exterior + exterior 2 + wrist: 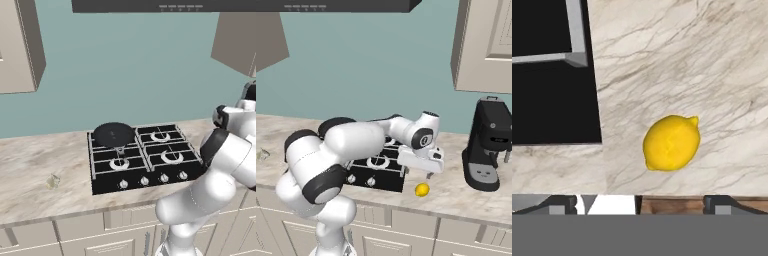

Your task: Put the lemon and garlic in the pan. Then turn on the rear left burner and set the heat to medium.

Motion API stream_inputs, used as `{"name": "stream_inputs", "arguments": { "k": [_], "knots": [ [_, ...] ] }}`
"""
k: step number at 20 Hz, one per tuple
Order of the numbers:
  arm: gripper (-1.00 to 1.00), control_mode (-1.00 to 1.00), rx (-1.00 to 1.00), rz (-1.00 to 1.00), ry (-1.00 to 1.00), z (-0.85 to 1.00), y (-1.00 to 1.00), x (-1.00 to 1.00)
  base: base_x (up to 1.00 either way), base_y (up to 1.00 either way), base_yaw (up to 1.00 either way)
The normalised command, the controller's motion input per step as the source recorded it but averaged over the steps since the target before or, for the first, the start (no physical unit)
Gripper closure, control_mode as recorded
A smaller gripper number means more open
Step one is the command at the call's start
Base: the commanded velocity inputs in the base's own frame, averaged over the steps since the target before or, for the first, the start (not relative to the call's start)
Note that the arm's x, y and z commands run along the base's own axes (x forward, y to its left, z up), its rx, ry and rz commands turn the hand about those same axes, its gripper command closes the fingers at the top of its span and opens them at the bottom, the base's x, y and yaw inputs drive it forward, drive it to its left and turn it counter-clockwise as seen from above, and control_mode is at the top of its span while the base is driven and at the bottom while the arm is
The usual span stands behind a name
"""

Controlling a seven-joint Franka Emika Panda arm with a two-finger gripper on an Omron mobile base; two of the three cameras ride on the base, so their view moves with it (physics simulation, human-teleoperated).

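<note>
Claw (pixel 430 171) hung wide open and empty above the lemon (pixel 422 190) on the tabletop (pixel 456 197); its fingertips (pixel 559 204) were at the bottom of the hand view.

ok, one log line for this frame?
phase: reach lemon | hand: open, above lemon | garlic: counter, left of cooktop | pan: rear left burner, empty

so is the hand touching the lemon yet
Apart. In the right base view the open hand hangs above the lemon, with bare counter showing between them.
</note>
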Motion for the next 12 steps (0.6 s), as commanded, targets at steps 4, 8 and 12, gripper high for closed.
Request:
{"name": "stream_inputs", "arguments": {
  "k": [4,8,12],
  "knots": [
    [-1.00,-1.00,0.00,0.00,0.02,-0.35,-0.05,0.09,0.00,0.00,0.00],
    [-1.00,-1.00,0.00,0.00,0.00,-0.28,-0.15,0.24,0.00,0.00,0.00],
    [-1.00,-1.00,0.00,0.00,0.00,-0.05,-0.22,0.21,0.00,0.00,0.00]
  ]
}}
